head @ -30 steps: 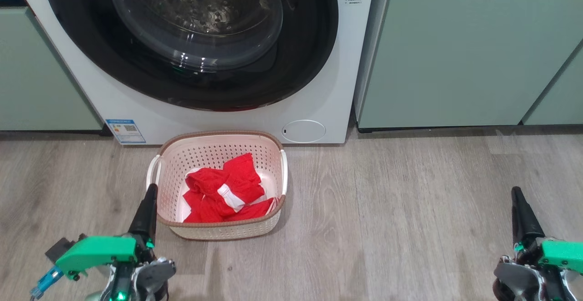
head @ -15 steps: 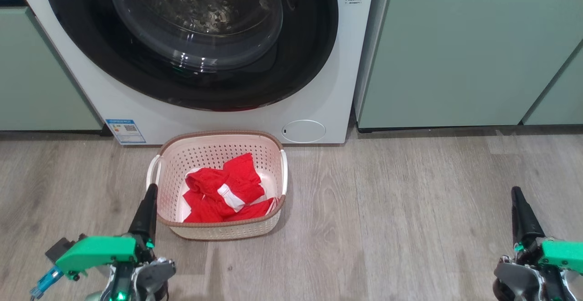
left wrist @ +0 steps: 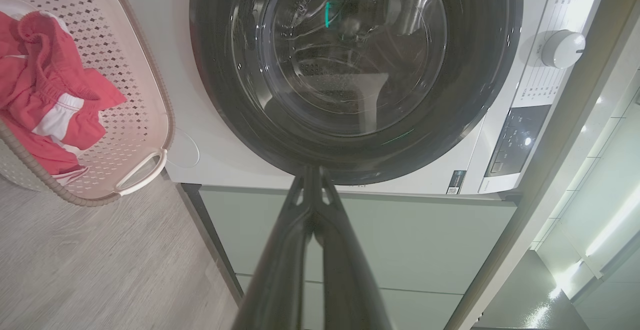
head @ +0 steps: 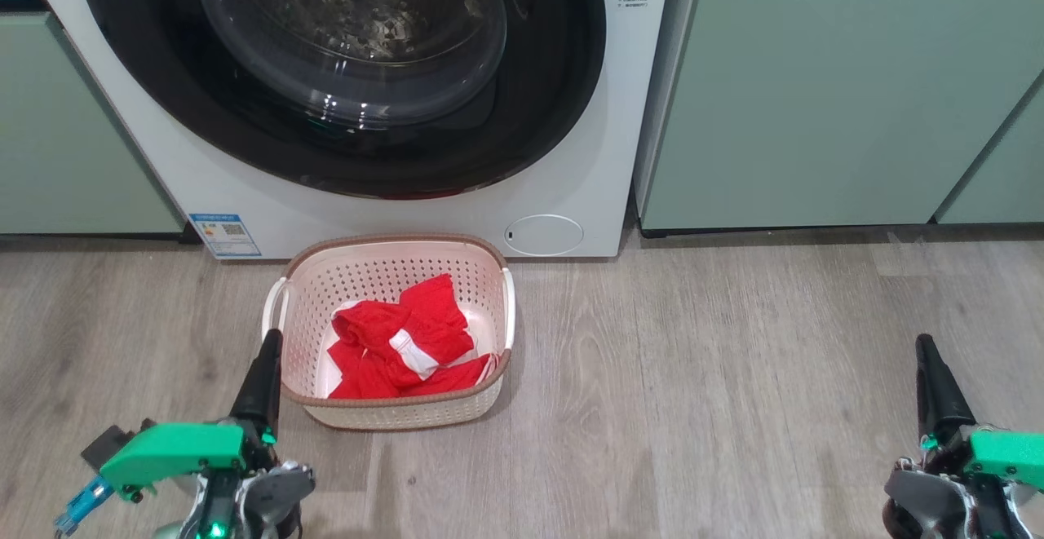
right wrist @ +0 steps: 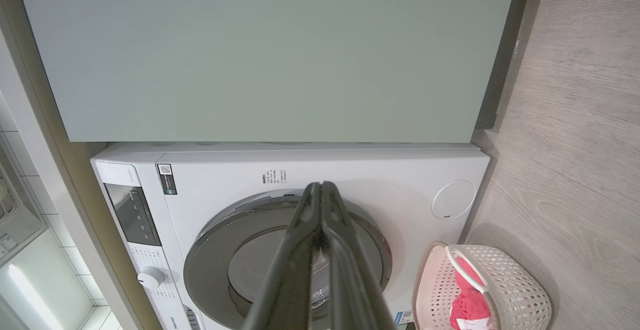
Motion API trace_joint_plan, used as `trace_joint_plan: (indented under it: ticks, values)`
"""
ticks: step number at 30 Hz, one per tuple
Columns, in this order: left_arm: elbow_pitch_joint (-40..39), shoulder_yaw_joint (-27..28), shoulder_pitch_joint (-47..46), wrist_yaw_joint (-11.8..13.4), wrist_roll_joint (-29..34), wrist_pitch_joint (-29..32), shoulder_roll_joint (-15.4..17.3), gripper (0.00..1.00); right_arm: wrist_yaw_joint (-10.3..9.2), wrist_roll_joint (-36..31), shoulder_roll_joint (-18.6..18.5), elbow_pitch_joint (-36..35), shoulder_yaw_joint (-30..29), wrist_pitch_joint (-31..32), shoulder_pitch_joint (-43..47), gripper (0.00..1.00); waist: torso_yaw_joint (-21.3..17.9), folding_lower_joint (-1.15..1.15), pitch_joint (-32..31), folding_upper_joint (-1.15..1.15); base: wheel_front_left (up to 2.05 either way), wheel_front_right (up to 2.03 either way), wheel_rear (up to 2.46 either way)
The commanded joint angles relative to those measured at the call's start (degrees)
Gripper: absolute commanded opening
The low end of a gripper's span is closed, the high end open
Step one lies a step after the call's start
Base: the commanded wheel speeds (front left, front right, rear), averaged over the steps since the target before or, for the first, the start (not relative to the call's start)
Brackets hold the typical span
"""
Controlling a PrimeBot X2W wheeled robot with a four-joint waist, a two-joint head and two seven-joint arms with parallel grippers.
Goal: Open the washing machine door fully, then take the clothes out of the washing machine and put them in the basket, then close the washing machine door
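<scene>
The white washing machine [head: 563, 156] stands ahead with its black-rimmed round door [head: 538, 99] shut flat against its front. On the floor before it sits the cream basket [head: 310, 294] holding the red clothes [head: 408, 335] with white panels. My left gripper [head: 267, 343] is shut and empty, its tip just left of the basket's near left corner. Far to the right, my right gripper [head: 923, 347] is shut and empty over bare floor. The left wrist view shows the door [left wrist: 490, 70], the basket [left wrist: 150, 115] and the clothes [left wrist: 40, 100]. The right wrist view shows the machine [right wrist: 400, 170] and basket [right wrist: 520, 290].
Pale green cabinet doors [head: 816, 90] flank the machine on both sides. A small round hatch [head: 543, 235] sits low on the machine's front, just right of the basket's back right corner. Wood-look floor [head: 701, 384] stretches between the basket and my right gripper.
</scene>
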Motion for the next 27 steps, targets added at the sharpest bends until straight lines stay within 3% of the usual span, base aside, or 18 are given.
trace_joint_plan:
  ticks: [1,27]
  values:
    - [-2.0,1.8,-3.2,-0.4,-0.2,0.3,0.3,0.0,-0.03,0.4,-0.1,-2.2,1.1,0.3,-2.6,0.0,0.0,0.0,0.0,0.0,0.0,0.0,0.0]
    - [-2.0,1.8,-3.2,-0.4,-0.2,0.3,0.3,0.0,-0.03,0.4,-0.1,-2.2,1.1,0.3,-2.6,0.0,0.0,0.0,0.0,0.0,0.0,0.0,0.0]
